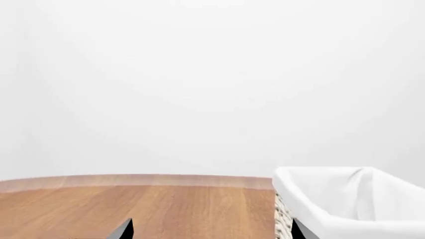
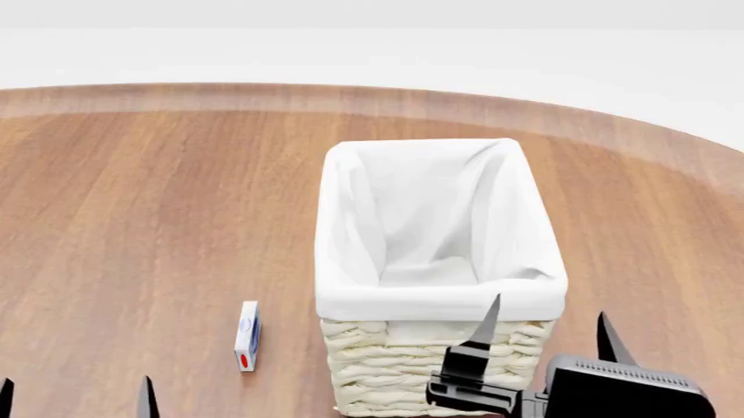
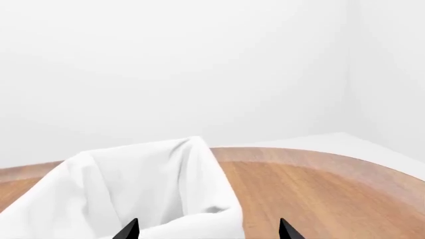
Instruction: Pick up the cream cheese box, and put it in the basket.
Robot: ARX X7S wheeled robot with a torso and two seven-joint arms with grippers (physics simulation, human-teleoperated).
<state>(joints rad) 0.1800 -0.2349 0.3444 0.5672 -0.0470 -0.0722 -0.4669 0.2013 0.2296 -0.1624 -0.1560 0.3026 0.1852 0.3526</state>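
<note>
Cream cheese box [image 2: 246, 336] stands on edge on the desk [image 2: 139, 218], untouched. Left fingers [image 2: 145, 399] at its seven o'clock and right fingers [image 2: 487, 320] are spread, empty. Basket [image 2: 436, 300] sits at its three o'clock. Picking and placing remain.

White cream cheese box [image 2: 246, 335] beside upright basket [image 2: 436, 300]

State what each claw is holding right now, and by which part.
Nothing is held. The left claw and right claw are both open and empty; the cream cheese box stands untouched on the table beside the basket.
</note>
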